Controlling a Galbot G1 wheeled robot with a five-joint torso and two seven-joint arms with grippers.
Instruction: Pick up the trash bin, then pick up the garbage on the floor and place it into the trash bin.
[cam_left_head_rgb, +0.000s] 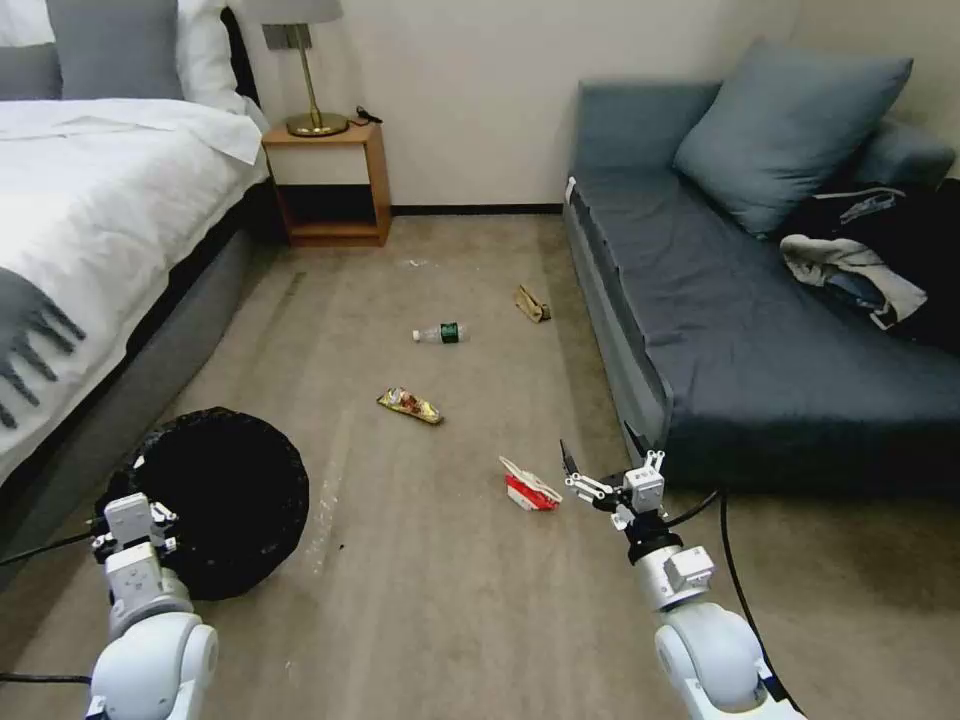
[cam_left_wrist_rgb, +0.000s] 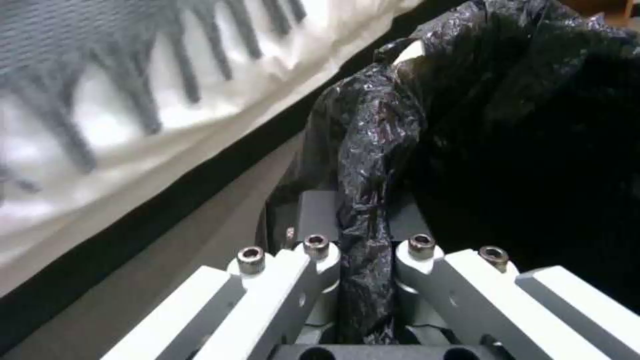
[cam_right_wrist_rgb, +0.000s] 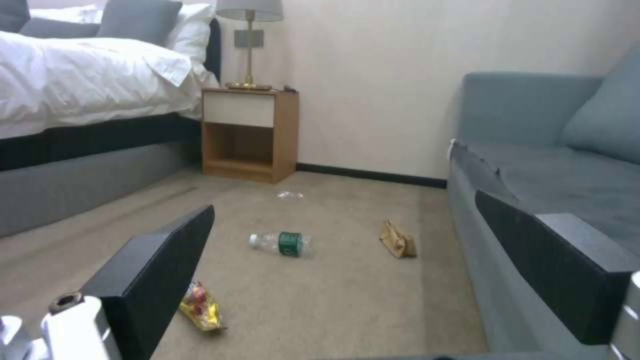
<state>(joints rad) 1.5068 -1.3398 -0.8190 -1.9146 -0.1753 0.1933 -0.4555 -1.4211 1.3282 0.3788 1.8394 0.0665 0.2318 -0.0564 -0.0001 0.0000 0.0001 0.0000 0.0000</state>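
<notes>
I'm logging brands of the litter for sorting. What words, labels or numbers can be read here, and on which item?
None can be read.
Clear plastic bottle: green label, print too small.
Gold-brown snack wrapper: print blurred.
Red-and-white crushed packet, beside the open right claw: markings illegible.
Brown paper scrap: no text visible.

even indoor light | soft shadows | left wrist bedspread (cam_left_wrist_rgb: 100, 100) blurred
</notes>
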